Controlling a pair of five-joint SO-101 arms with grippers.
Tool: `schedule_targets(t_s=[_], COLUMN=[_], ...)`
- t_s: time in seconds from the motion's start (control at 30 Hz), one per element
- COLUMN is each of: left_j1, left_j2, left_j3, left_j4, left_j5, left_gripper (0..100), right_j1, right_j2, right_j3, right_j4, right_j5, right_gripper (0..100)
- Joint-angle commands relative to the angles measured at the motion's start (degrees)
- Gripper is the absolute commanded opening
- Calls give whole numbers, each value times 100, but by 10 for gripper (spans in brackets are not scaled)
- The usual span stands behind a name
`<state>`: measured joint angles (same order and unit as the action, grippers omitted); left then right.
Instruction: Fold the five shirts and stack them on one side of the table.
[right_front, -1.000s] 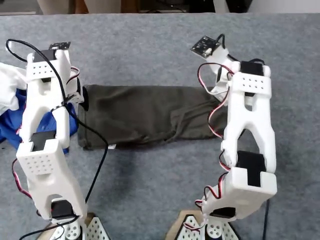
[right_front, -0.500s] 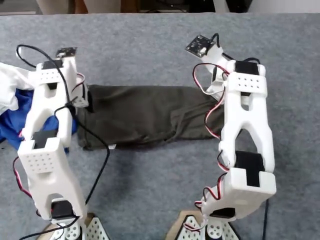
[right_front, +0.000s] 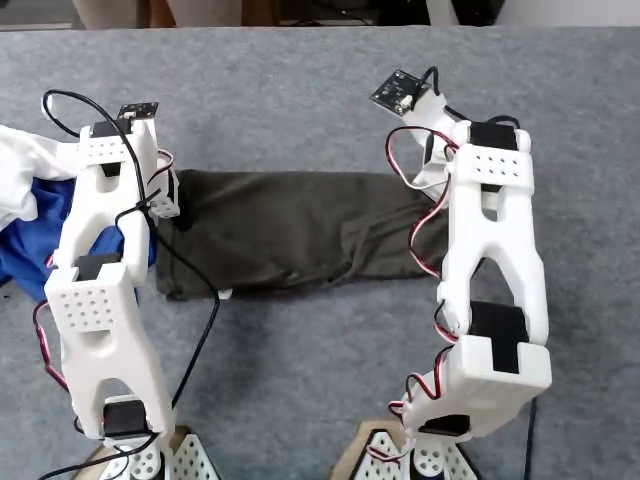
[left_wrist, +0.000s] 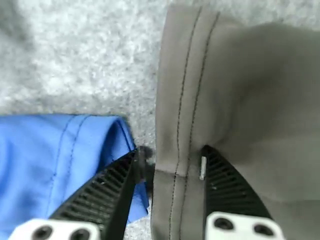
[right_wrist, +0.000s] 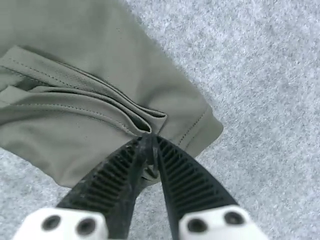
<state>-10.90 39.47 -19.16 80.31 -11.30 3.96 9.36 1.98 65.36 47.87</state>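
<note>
An olive shirt (right_front: 290, 230) is laid flat across the middle of the high view. It is folded into a long horizontal band, with a stitched hem at its left end and bunched pleats toward its right end. A blue shirt (right_front: 25, 250) is crumpled at the left edge of the frame, just beside the olive shirt's left end. A white shirt (right_front: 20, 165) is heaped directly above the blue one, touching it.

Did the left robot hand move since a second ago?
Yes. In the high view the left gripper has shifted toward the olive shirt, now at its hem.
</note>
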Motion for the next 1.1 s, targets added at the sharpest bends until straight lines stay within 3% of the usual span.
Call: schedule_targets(t_s=[0.0,0.07,0.23,0.4,0.53,0.73,1.07], left_j1=[114,88,176,492,853,1776,3719], left_j2=[57,75,75,4,-75,-75,-75], left_j3=[-79,-123,-141,-334,-1468,-3508,-4765], left_j4=[9,-79,-79,-18,844,1899,1881], left_j5=[281,659,571,615,870,1538,2321], left_gripper=[187,154,13,19,19,19,19], right_j1=[-31,84,453,901,1200,1684,2782], right_j2=[-400,-418,-523,-980,-1464,-2123,-2431], right_j3=[-22,-57,-286,-303,-295,-303,-303], right_j4=[-114,-114,-70,-70,-62,62,-299], right_j5=[-53,-35,-53,-53,-53,70,422], right_gripper=[5,5,5,5,5,5,5])
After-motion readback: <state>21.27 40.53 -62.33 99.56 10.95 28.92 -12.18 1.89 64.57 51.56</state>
